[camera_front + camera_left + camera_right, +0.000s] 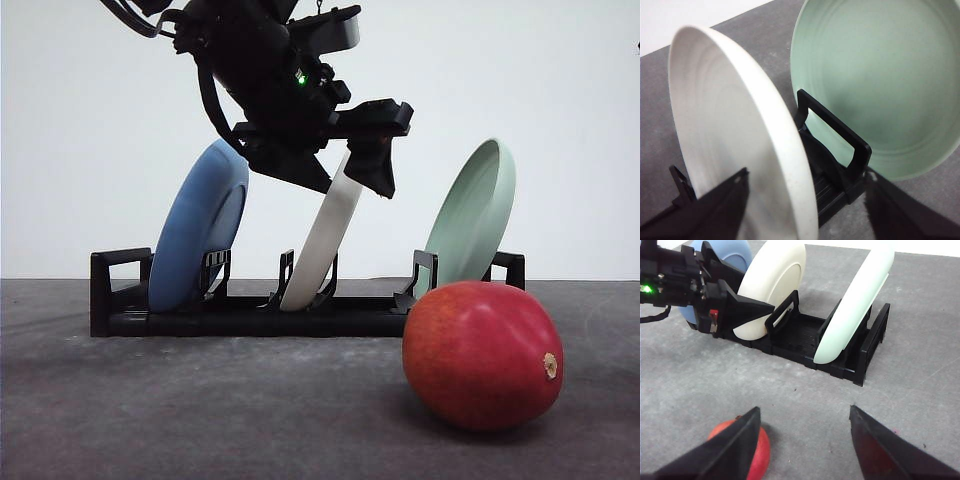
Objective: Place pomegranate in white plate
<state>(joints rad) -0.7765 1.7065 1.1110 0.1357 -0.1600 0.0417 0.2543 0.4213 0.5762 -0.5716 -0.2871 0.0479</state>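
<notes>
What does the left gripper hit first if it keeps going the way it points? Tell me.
Most likely the white plate: the left gripper is open and straddles its rim, so the plate's edge sits between the fingers. Depth is uncertain.

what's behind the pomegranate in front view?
Behind the pomegranate stands the pale green plate, leaning in the black rack's right end slot. The fruit hides the plate's lower edge and the rack's right corner.
</notes>
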